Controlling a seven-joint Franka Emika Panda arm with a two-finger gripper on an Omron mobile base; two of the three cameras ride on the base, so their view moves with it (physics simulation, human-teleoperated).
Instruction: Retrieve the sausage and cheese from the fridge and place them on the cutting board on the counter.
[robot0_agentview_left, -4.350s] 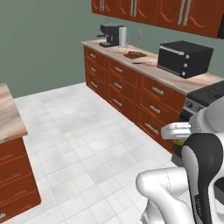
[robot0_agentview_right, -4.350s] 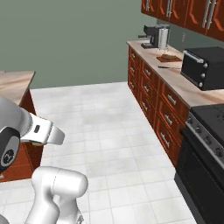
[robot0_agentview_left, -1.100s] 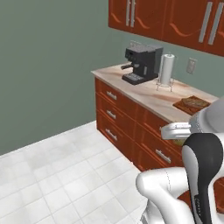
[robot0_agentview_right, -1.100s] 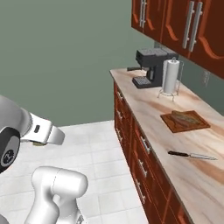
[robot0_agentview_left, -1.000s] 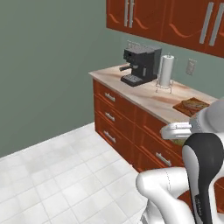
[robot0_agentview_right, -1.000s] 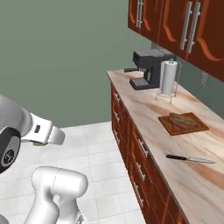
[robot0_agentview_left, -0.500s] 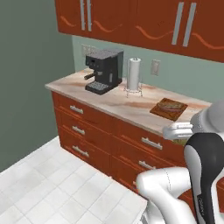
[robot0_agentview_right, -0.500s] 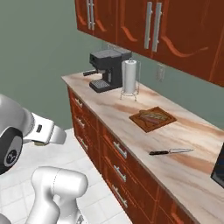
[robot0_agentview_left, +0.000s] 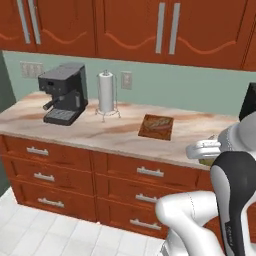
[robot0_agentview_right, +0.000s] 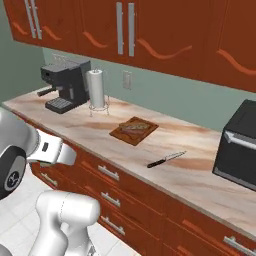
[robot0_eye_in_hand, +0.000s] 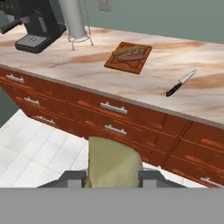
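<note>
My gripper (robot0_eye_in_hand: 113, 176) is shut on the cheese (robot0_eye_in_hand: 113, 159), a yellowish-tan chunk held between the two fingertips low in the hand view. It hangs in front of the counter (robot0_eye_in_hand: 65, 59), over the floor and short of the drawers. The cutting board (robot0_eye_in_hand: 126, 65) lies on the counter ahead, with the reddish-brown sausage (robot0_eye_in_hand: 131, 56) resting on it. In the left base view the gripper (robot0_agentview_left: 204, 156) sits to the right of the cutting board (robot0_agentview_left: 152, 134), with a bit of cheese (robot0_agentview_left: 206, 161) showing under it. The right base view has the board (robot0_agentview_right: 127, 136) mid-counter. The fridge is out of view.
A black coffee machine (robot0_agentview_left: 62, 92) and a paper-towel stand (robot0_agentview_left: 106, 92) stand left of the board. A knife (robot0_agentview_right: 166, 159) lies to its right, then a black toaster oven. Red-brown drawers (robot0_eye_in_hand: 113, 118) run below the counter and wall cabinets (robot0_agentview_right: 125, 30) hang above.
The whole picture has shifted: the base has swung round to face the counter and come closer. The gripper stays shut on the cheese, in the same place relative to the base.
</note>
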